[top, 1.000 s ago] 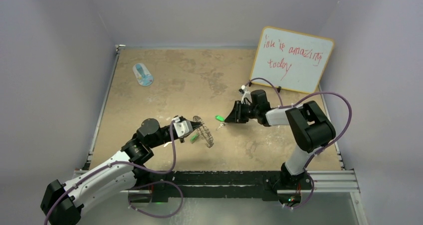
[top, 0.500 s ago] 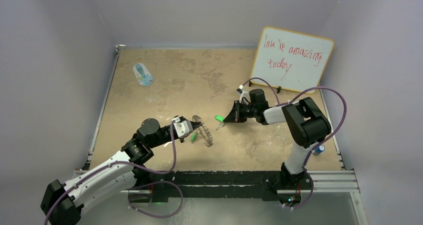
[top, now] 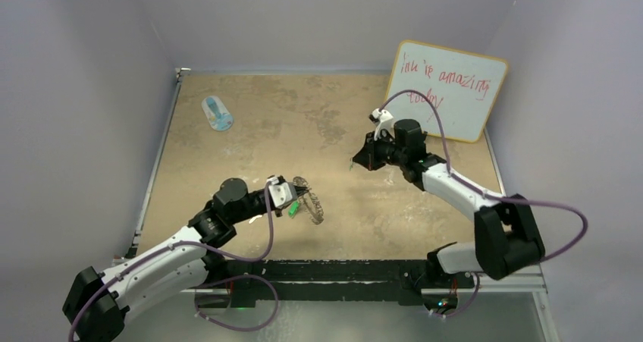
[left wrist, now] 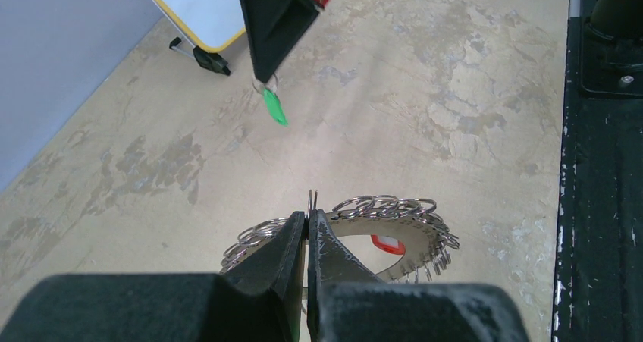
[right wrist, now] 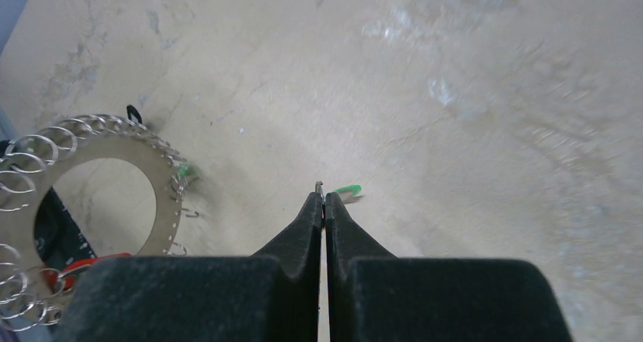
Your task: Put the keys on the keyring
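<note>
1. My left gripper (left wrist: 308, 219) is clenched on the rim of the large flat silver metal keyring (left wrist: 415, 230), holding it tilted on edge low over the table (top: 250, 152). The ring looks stiff and jangly.
2. My right gripper (right wrist: 324, 199) pinches the small key with oblong green plastic tag (left wrist: 274, 108), which dangles in the air well apart from the ring.
3. I judge the key light, slick and prone to swing, so it is best held close at its wire loop.

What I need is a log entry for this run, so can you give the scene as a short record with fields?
left fingers: shut on the keyring rim
right fingers: shut on the green-tagged key, held above the table
keyring: red tag showing through its hole
key to keyring: apart, not yet threaded
other items: whiteboard far right, blue-and-white object far left
</note>
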You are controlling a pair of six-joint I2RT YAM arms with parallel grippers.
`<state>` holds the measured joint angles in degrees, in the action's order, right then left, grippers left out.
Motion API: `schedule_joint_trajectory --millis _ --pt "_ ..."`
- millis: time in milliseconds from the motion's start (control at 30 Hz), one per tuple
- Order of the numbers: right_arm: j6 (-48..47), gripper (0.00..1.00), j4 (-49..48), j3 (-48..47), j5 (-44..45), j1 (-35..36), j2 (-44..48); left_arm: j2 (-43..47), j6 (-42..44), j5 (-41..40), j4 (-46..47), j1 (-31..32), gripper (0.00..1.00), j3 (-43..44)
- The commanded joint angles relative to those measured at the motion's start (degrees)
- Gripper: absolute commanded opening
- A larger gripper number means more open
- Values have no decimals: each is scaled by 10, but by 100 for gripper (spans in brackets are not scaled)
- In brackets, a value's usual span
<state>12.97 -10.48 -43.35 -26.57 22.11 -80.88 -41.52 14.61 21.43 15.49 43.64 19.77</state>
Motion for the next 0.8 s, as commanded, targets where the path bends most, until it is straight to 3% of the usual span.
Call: schedule_joint_trajectory --millis 0,367,600,767 --pt "-67 0 13 -2 41 1 82 -12 14 13 46 2 0 12" --pt "-108 0 52 -16 -92 16 123 -37 16 61 120 2 0 -19" --pt "-145 0 52 -17 -57 91 146 -38 17 65 143 3 0 -38" --pt "-168 0 35 -12 -81 128 151 -45 16 64 146 2 0 -39"
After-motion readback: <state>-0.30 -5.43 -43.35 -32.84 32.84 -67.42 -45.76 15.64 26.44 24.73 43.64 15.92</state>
